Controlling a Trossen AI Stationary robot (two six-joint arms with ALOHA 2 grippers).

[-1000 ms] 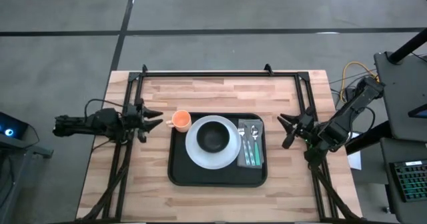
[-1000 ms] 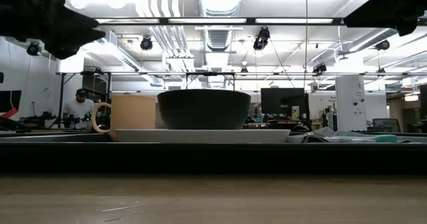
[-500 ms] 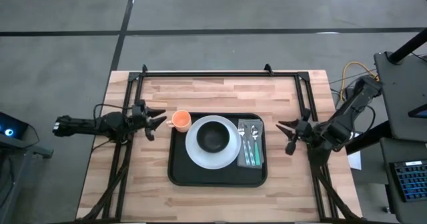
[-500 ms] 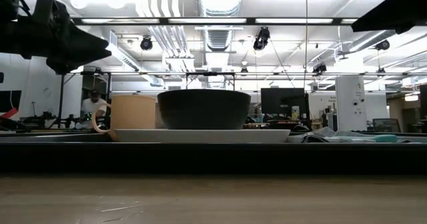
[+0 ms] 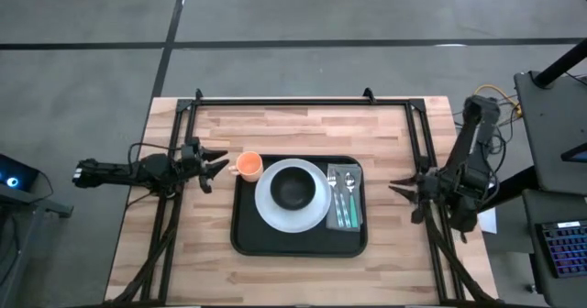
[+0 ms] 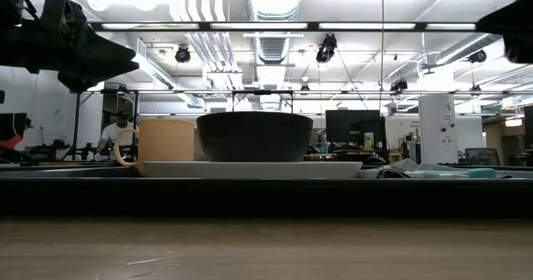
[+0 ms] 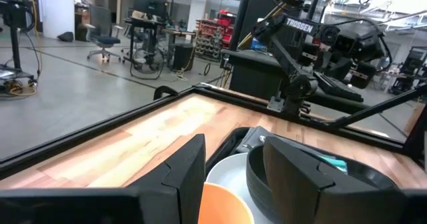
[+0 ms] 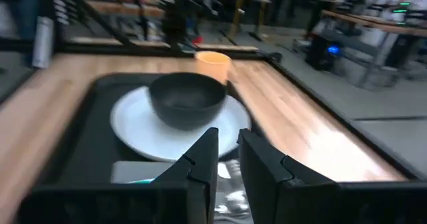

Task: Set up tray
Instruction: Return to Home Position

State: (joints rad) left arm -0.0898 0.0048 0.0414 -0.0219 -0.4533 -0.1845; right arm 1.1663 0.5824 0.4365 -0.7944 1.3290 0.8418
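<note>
High view, from 9 o'clock to 3 o'clock across the table (image 5: pixel 303 129): the left gripper (image 5: pixel 216 162) hangs at the tray's 9 o'clock side. Its fingers are spread and hold nothing, and they point at the cup (image 5: pixel 248 166), which is just beside them. The cup stands at the tray's 10 o'clock corner; whether its base is fully inside the rim I cannot tell. The tray (image 5: pixel 244 240) lies in the middle of the table, a little toward 6 o'clock. It carries the plate (image 5: pixel 267 209) with the bowl (image 5: pixel 293 188) on it. At the plate's 3 o'clock lies the napkin (image 5: pixel 346 172) with the cutlery (image 5: pixel 343 203) on top. The right gripper (image 5: pixel 402 198) is at the tray's 3 o'clock, apart from the rim, with a narrow gap between its fingers and nothing inside.

The tray looks fully set, so I judge that only the retreat of both arms is left. The left arm should pull straight back toward 9 o'clock, or rise first, because its fingertips are so near the cup's handle. The right arm has more room, but it should move away toward 3 o'clock without dipping toward the rim or the napkin.
</note>
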